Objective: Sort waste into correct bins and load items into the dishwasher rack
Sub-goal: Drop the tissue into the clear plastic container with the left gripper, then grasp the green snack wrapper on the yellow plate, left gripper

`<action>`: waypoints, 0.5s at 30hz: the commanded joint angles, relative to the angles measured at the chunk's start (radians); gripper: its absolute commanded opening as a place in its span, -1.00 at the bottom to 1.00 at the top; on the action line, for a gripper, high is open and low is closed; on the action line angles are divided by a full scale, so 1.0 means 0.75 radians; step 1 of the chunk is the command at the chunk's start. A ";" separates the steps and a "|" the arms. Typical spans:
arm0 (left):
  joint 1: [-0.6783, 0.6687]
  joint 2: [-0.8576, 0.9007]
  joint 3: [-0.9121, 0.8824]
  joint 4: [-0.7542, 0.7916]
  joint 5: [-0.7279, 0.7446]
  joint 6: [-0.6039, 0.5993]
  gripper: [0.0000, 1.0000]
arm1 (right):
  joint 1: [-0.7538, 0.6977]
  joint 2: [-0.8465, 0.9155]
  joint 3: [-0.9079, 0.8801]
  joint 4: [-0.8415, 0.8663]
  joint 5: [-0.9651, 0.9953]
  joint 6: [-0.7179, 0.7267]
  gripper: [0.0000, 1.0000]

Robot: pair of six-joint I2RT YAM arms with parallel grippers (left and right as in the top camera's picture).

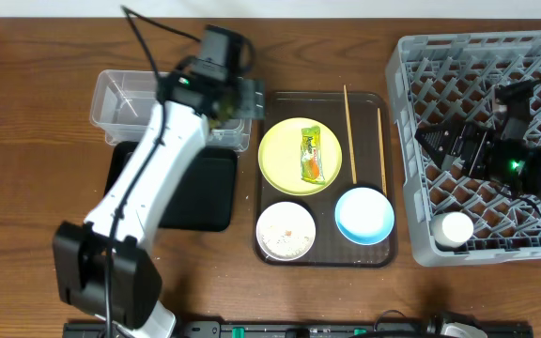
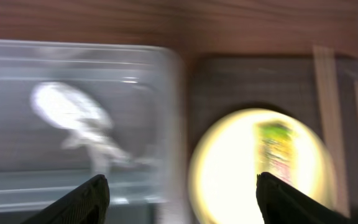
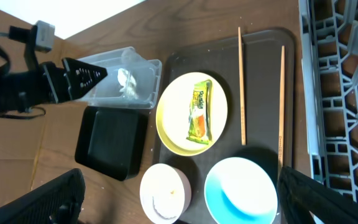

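Observation:
In the overhead view my left gripper [image 1: 242,99] hangs open and empty over the right end of the clear tub [image 1: 125,94]. Its blurred wrist view shows the gripper [image 2: 180,186] open, a white plastic scrap [image 2: 73,115] in the tub and the yellow-green plate [image 2: 260,165]. The snack wrapper [image 1: 310,155] lies on the plate [image 1: 285,141]. Two chopsticks [image 1: 347,131], a light-blue bowl [image 1: 364,214] and a white bowl [image 1: 285,230] are on the brown tray. My right gripper [image 1: 454,145] is open above the grey rack [image 1: 468,66]; a white cup [image 1: 455,228] stands in it.
The black tray [image 1: 205,192] lies on the table in front of the clear tub, partly under my left arm. The brown serving tray [image 1: 383,103] sits between the bins and the rack. In the right wrist view the open gripper [image 3: 179,186] looks down on the bowls.

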 commanded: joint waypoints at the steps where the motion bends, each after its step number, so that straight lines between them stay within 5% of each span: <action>1: -0.136 0.055 -0.036 -0.016 0.101 0.007 0.54 | -0.012 -0.001 0.009 -0.012 -0.019 -0.018 0.93; 15: -0.339 0.461 -0.058 0.060 0.111 -0.009 0.52 | -0.012 -0.001 0.009 -0.046 -0.007 -0.018 0.94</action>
